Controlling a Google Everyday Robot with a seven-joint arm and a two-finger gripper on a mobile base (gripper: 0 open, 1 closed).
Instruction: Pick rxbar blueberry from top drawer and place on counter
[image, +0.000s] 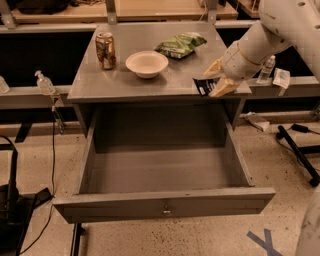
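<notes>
The top drawer (165, 206) is pulled wide open and its inside shows nothing. My gripper (216, 79) is over the front right corner of the counter (125, 82), shut on the rxbar blueberry (203, 86), a small dark wrapper with white print. The bar hangs from the fingertips just above the counter's front right edge, and I cannot tell if it touches the surface. My white arm comes in from the upper right.
On the counter stand a brown can (105, 50) at back left, a white bowl (146, 63) in the middle and a green chip bag (180, 44) at back right. A small bottle (44, 83) sits on the left ledge; another bottle (267, 70) is at right.
</notes>
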